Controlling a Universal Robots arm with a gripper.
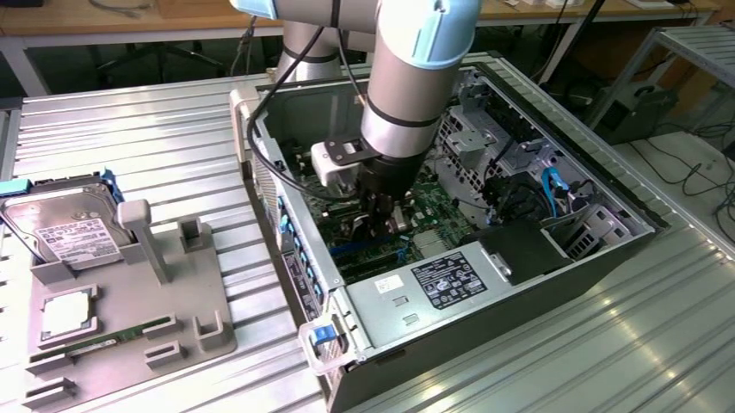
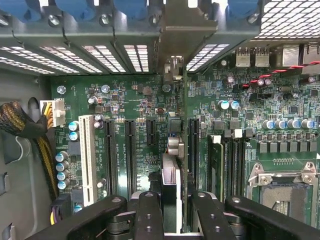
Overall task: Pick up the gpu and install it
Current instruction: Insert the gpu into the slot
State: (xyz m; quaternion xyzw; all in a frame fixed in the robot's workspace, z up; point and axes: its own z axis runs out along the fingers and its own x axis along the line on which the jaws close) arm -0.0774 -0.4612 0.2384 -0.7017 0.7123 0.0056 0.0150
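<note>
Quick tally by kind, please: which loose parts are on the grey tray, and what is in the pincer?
Hard drive: 1, on the tray
Processor chip: 1, on the tray
Memory stick: 1, on the tray
Graphics card: 1, gripped in the pincer inside the computer case
Total: 4

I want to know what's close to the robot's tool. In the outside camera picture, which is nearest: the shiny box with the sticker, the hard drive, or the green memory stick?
From the tool, inside the computer case:
1. Power supply box, just below it in the case.
2. Hard drive and memory stick, both on the grey holder toward the exterior view's left, too close to call.
</note>
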